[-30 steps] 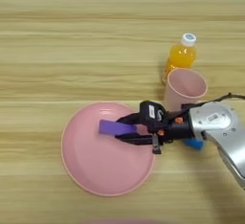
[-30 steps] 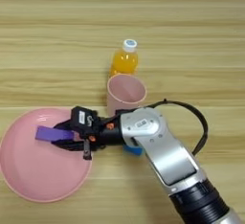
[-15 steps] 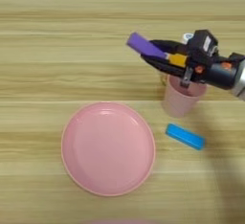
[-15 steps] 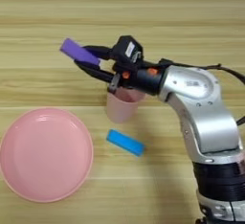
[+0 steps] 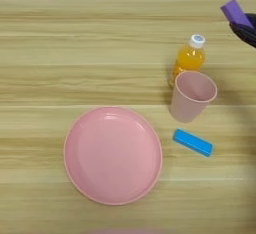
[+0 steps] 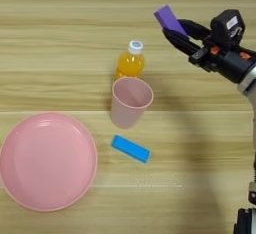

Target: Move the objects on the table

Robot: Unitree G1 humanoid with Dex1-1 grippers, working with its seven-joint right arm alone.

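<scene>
Light is even and fairly bright across the table (image 6: 60,48), soft and from overhead, with no hard glare on the wood. A broad, faint shadow falls below the right gripper (image 6: 172,28), spreading down the planks beneath the arm toward the bottom edge. The pink cup (image 6: 130,101), down-left of the gripper, casts only a slim dark rim at its base; the blue block (image 6: 131,148) below it does likewise. Edges look slightly soft throughout, the plank lines staying straight right to the borders.
</scene>
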